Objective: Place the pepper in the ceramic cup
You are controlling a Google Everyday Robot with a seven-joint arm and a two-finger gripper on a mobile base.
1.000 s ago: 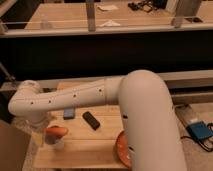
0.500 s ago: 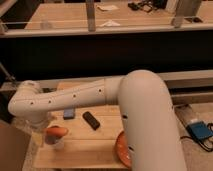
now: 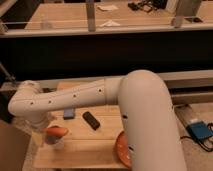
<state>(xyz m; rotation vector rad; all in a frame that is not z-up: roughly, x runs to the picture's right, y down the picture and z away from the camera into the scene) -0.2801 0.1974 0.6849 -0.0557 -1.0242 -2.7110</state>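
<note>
pepper (image 3: pixel 56 131) sits at lower left, right above the ceramic cup (image 3: pixel 58 143). gripper (image 3: pixel 44 135) hangs beside it; its grip state i cannot tell

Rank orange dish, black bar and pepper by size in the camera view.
1. orange dish, partly behind the arm
2. black bar and pepper look alike
Gripper sits beside the pepper, lower left.

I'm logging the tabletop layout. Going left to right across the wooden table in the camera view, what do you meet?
Orange-red glossy pepper over the small pale ceramic cup, beneath the gripper → small blue flat object → black oblong device → large orange dish, partly behind the arm.
</note>
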